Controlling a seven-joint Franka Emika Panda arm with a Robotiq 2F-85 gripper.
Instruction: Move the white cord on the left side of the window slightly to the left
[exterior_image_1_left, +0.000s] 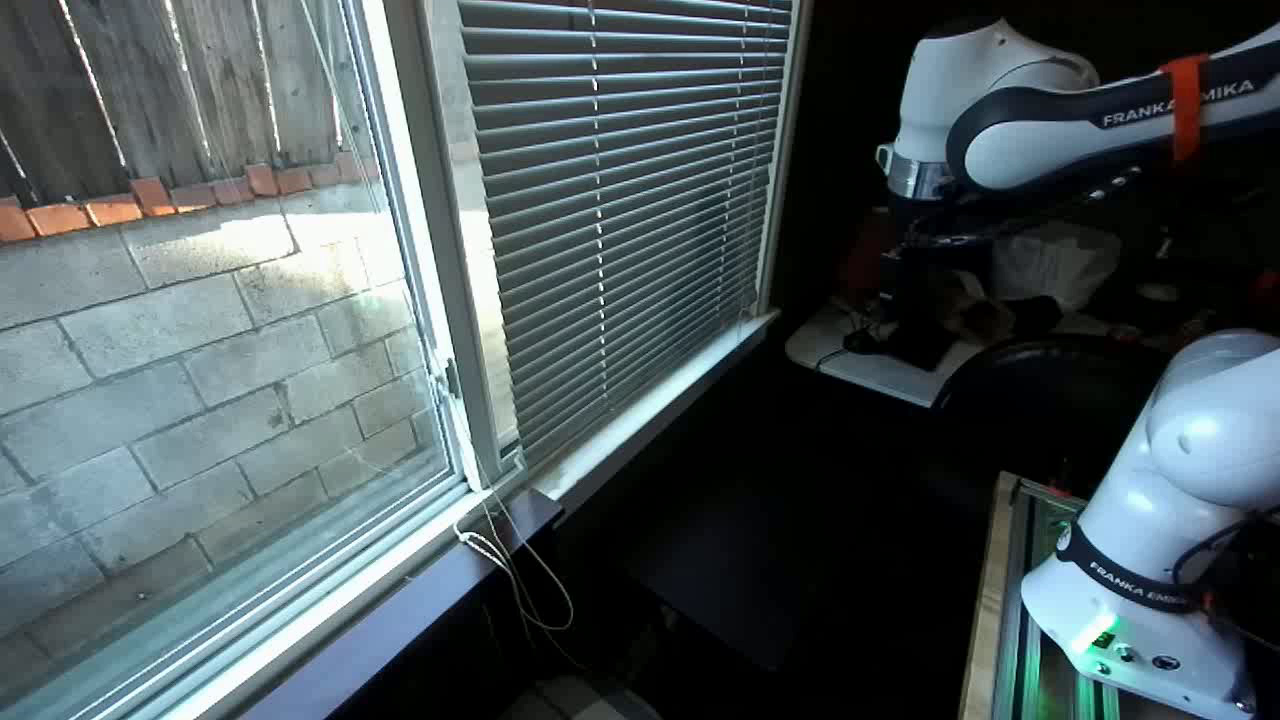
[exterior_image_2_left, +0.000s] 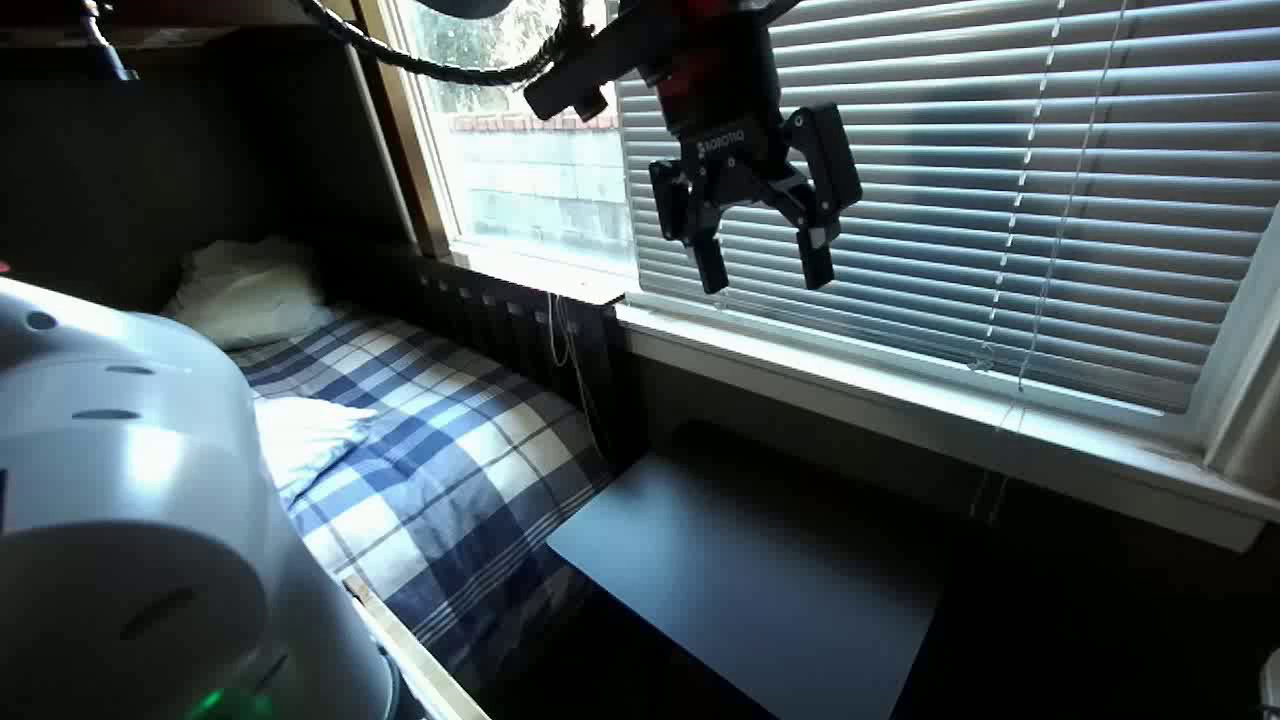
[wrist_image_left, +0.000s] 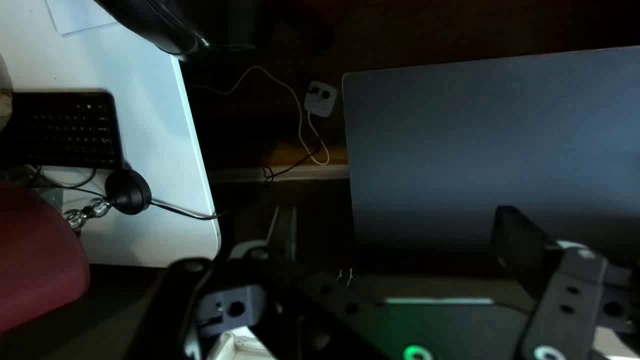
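The window (exterior_image_1_left: 425, 200) has a clear pane beside a pane with grey blinds (exterior_image_1_left: 640, 210); it also shows in an exterior view (exterior_image_2_left: 520, 215). A thin white cord (exterior_image_1_left: 487, 548) hangs in loops over the sill between the panes, and it shows in an exterior view (exterior_image_2_left: 577, 370) left of the blinds. Another thin pull cord (exterior_image_2_left: 1052, 260) hangs down the blinds' right side. My gripper (exterior_image_2_left: 765, 270) is open and empty in front of the blinds, right of the looped cord and apart from it. In the wrist view its fingers (wrist_image_left: 395, 222) stand wide apart. Two small white cord ends (wrist_image_left: 350, 274) show there.
A dark flat tabletop (exterior_image_2_left: 760, 570) lies below the gripper. A bed with a plaid cover (exterior_image_2_left: 450, 450) stands left of it. A white desk (wrist_image_left: 155, 150) holds a keyboard (wrist_image_left: 65, 130). A windowsill (exterior_image_2_left: 850, 385) juts out under the blinds. A dark cable (exterior_image_2_left: 450, 70) hangs by the arm.
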